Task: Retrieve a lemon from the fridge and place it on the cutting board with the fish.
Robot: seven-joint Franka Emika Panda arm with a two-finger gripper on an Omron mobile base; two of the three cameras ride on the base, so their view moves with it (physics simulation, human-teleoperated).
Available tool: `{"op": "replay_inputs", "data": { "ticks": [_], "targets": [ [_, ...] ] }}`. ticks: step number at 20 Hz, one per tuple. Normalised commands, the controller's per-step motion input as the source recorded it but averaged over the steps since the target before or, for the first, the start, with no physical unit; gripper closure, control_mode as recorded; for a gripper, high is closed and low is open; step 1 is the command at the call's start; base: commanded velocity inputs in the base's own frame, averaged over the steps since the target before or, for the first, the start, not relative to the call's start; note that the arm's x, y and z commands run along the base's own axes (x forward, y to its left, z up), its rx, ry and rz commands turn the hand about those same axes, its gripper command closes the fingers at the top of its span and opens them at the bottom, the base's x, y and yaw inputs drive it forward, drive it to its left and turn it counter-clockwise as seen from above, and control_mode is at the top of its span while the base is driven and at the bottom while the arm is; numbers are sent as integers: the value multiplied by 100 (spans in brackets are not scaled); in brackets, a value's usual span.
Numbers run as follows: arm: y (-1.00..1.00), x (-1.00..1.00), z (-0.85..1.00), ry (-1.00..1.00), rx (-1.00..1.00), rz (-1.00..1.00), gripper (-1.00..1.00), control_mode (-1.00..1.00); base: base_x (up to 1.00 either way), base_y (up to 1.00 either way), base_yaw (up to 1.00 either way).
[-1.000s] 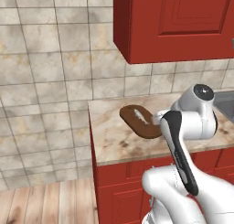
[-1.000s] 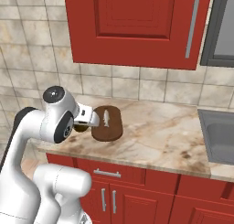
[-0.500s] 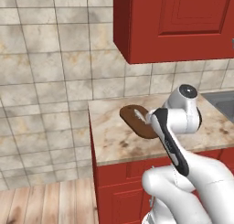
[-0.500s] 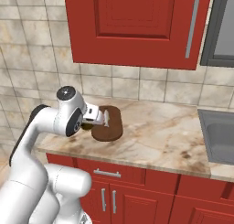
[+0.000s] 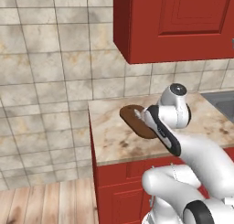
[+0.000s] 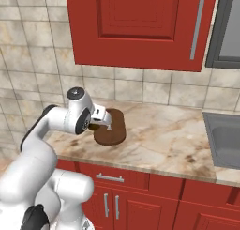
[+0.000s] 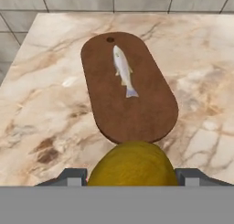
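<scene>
A beige marbled counter (image 7: pixel 41 104) carries a dark brown oval cutting board (image 7: pixel 132 109), lying flat just ahead of and below the hand (image 7: pixel 132 175). A small pale fish (image 7: pixel 123 71) rests on the board's far half.

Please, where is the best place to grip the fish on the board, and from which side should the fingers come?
Grip the fish across its wider middle body, coming from straight above. It lies flat and slender on the cutting board, so the fingers should probably close across its narrow width, not along its length.

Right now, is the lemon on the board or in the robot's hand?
In the hand: the lemon sits between its fingertips, above the cutting board's near end.
</scene>
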Motion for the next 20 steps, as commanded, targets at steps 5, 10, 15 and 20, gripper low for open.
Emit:
{"op": "replay_inputs", "data": {
  "ticks": [5, 10, 15, 20],
  "targets": [
    [5, 43, -18, 10, 0, -11, 100, -100, 0, 0, 0],
    [5, 38, -15, 13, 0, -24, 100, -100, 0, 0, 0],
    [0, 45, -16, 17, 0, -24, 100, -100, 0, 0, 0],
    [-1, 54, -14, 15, 1, -15, 100, -100, 0, 0, 0]
  ]
}}
